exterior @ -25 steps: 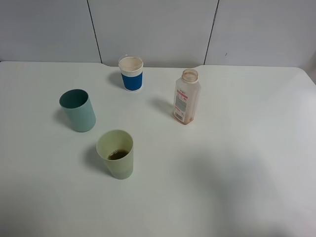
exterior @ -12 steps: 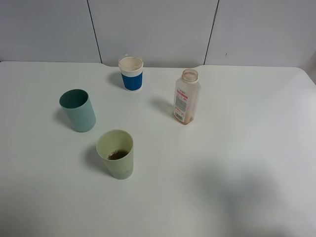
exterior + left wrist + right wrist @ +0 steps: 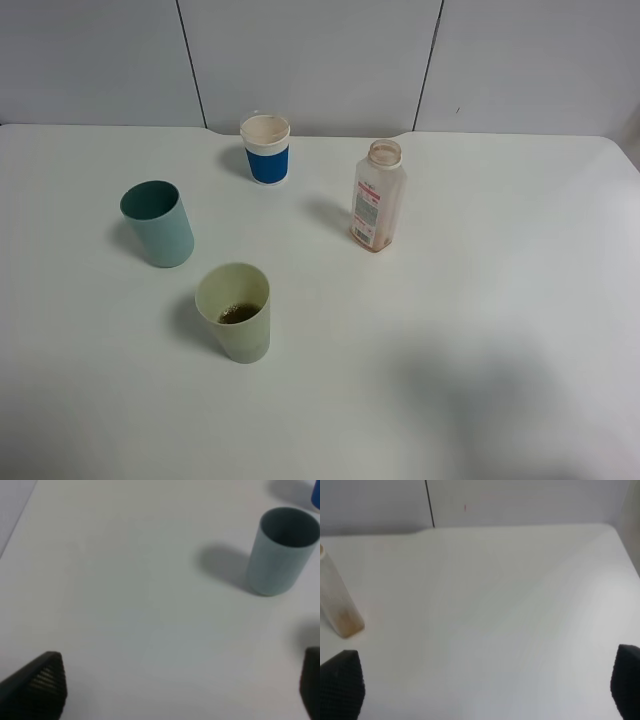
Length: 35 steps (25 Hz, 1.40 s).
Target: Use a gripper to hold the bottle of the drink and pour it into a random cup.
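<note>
Nothing has moved lately: bottle stands near-empty, cup holds drink. Both claws spread, empty. Pour looks done.

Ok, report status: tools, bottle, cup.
Both tools open, empty: left tool, right tool. Bottle upright on table, uncapped, nearly empty. Yellow-green cup holds brown drink. Nothing in the way.
</note>
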{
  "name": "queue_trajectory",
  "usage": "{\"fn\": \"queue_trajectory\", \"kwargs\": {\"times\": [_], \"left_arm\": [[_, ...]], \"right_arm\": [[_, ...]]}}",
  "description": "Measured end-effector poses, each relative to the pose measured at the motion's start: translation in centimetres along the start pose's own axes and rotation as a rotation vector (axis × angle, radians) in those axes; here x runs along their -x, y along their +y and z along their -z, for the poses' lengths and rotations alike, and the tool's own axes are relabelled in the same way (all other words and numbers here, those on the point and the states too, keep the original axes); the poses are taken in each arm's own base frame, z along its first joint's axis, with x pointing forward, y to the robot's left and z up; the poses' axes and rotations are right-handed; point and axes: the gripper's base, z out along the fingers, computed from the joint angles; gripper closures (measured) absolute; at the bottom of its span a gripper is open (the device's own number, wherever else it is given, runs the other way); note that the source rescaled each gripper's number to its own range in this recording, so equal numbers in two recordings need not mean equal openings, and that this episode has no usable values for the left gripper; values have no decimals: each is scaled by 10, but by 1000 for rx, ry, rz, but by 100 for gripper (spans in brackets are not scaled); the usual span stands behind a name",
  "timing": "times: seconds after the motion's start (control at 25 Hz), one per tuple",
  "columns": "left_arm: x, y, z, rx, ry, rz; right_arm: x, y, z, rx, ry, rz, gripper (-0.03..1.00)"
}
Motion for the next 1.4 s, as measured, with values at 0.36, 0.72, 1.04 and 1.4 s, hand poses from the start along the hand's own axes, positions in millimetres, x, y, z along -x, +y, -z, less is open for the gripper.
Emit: {"fn": "queue_trajectory", "kwargs": {"times": [0.36, 0.72, 1.04, 1.4], "left_arm": [[0, 0, 0, 0, 0, 0], [0, 0, 0, 0, 0, 0], [0, 0, 0, 0, 0, 0], [0, 0, 0, 0, 0, 0]], "right_arm": [[-13, -1, -1, -8, 129, -1, -3], [-14, 0, -2, 1, 130, -5, -3], [-14, 0, -2, 0, 130, -5, -3], [-14, 0, -2, 0, 130, -5, -3]]}}
